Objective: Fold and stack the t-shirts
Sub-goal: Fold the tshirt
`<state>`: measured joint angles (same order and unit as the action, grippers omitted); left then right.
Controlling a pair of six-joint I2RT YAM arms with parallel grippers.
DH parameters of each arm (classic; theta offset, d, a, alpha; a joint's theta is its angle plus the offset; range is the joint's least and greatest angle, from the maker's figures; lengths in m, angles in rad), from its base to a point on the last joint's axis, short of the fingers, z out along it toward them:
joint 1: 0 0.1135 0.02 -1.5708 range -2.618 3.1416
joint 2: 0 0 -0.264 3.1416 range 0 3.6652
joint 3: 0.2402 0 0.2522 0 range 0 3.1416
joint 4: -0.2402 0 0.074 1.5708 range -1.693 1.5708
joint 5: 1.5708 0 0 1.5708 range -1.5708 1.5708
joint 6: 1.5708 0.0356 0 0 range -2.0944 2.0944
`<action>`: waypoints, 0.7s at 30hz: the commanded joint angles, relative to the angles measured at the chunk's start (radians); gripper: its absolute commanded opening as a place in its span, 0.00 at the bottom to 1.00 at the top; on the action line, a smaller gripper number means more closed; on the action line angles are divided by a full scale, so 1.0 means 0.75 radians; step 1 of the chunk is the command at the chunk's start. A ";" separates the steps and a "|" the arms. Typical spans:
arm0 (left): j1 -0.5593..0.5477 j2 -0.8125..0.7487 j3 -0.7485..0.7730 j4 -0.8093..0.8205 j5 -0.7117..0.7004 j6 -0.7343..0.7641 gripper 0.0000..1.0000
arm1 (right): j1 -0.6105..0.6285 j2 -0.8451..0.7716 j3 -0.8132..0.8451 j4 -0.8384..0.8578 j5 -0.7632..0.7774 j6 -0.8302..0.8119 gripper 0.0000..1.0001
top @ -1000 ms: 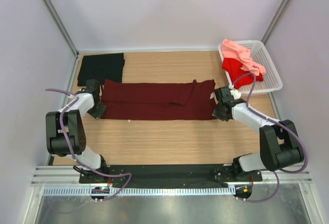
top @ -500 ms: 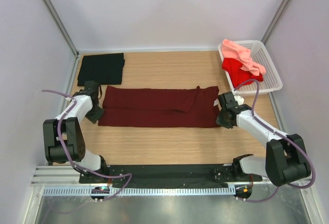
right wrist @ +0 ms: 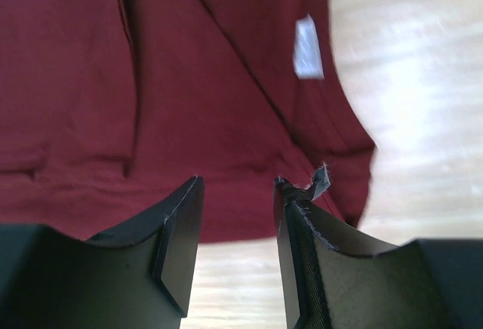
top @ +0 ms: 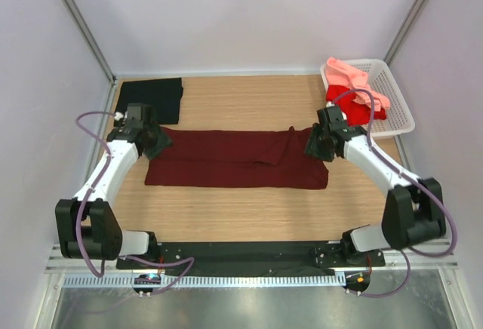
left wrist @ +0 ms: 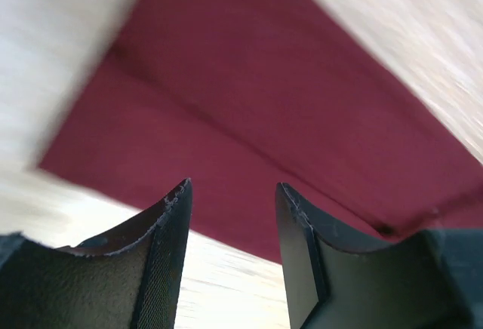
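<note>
Maroon t-shirt [top: 234, 161], flat lengthwise band

Lab test cell (white walls [top: 249, 19], aluminium frame posts [top: 81, 23], wooden tabletop [top: 241, 208]).

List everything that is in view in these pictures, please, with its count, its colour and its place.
maroon t-shirt: one, dark maroon, lying as a long strip across the middle of the table
label: one, white, on the maroon t-shirt
black t-shirt: one, black, folded, far left corner
red t-shirt: one, bright red, in the basket
pink t-shirt: one, salmon pink, over the basket's rim
basket: one, white, far right corner
table: one, light wood
left gripper: one, black, open, above the strip's left end
right gripper: one, black, open, above its right end
</note>
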<state>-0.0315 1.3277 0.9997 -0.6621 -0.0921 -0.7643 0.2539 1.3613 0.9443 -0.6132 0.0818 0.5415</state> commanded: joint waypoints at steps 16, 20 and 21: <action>-0.574 0.375 0.121 0.527 0.509 -0.096 0.52 | -0.003 0.711 0.633 0.257 -0.011 0.153 0.50; -0.610 0.467 0.160 0.555 0.518 -0.114 0.52 | -0.003 0.778 0.700 0.292 0.001 0.155 0.50; -0.629 0.488 0.170 0.555 0.522 -0.114 0.52 | -0.003 0.786 0.710 0.292 0.003 0.153 0.50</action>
<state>-0.4816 1.6665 1.0687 -0.3134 0.2703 -0.8318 0.2539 1.9427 1.4166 -0.4335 0.0723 0.6415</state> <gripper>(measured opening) 0.521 0.499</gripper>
